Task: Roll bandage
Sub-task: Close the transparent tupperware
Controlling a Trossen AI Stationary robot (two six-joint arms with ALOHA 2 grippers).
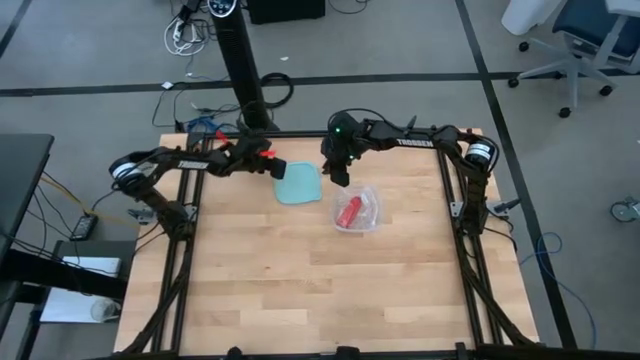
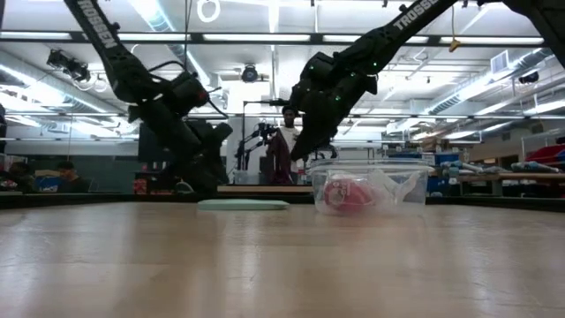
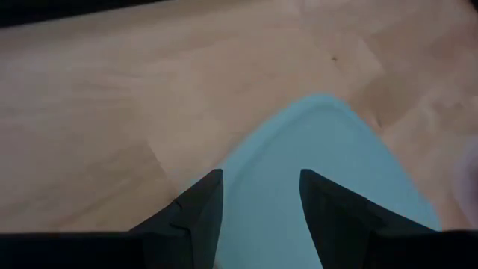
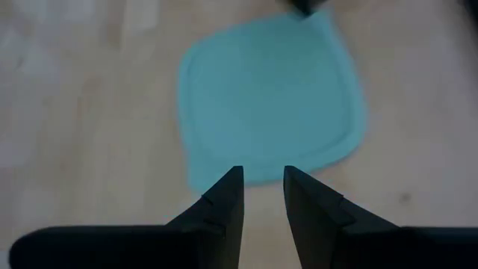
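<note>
I am holding both arms over the far half of the pale wooden table [image 1: 300, 290], in the upper middle of the high view, with the rolling not yet under way. The bright red fabric bandage [image 1: 349, 210] is lying bunched inside a clear plastic container [image 1: 358, 209] just right of centre; in the low view it is showing as a red lump [image 2: 342, 194] behind the clear wall [image 2: 388, 187]. Nothing of it is out on the wood yet, so taking it out, laying it flat and winding it up are all, by my reading, still ahead.

The right gripper [image 1: 338, 172] is hovering above and just left of that container, its fingers [image 4: 224, 205] set slightly apart with nothing between them. The left gripper [image 1: 274, 167] is hanging at the left edge of the flat light-blue square plastic lid [image 1: 299, 184], fingers [image 3: 198, 209] spread and empty, the blue surface [image 3: 321, 172] showing through the gap.

The lid and the container are sitting near each other, and the two grippers are crowding close over them. The whole lower half of the frame is offering open wood for spreading the strip, well apart from the black frame rails [image 1: 180, 270] at either side.
</note>
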